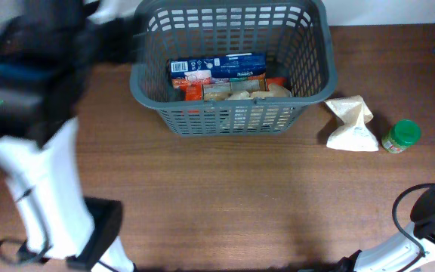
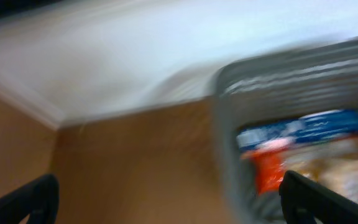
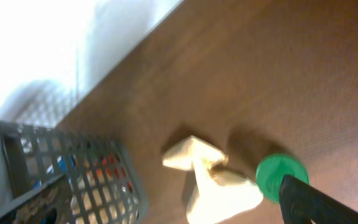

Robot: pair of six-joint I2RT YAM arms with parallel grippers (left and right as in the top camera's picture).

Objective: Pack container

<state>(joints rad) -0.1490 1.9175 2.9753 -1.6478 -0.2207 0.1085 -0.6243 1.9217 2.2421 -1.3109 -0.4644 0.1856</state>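
The dark grey slotted basket (image 1: 231,113) stands at the back middle of the table. It holds a blue box (image 1: 217,66), a red-orange packet (image 1: 193,92) and beige packets (image 1: 248,92). My left arm (image 1: 29,75) is a dark blur left of the basket. In the left wrist view my left gripper (image 2: 173,208) is open and empty over bare table, with the basket (image 2: 278,81) to its right. My right gripper (image 3: 176,202) is open and empty above a cream bag (image 3: 219,186) and a green-lidded jar (image 3: 278,175), with the basket (image 3: 73,168) to its left.
The cream bag (image 1: 351,125) and the green-lidded jar (image 1: 402,137) lie right of the basket. The right arm's white link and black cable (image 1: 418,227) sit at the front right corner. The left arm's white base (image 1: 51,211) stands at the front left. A pale wall lies behind the table.
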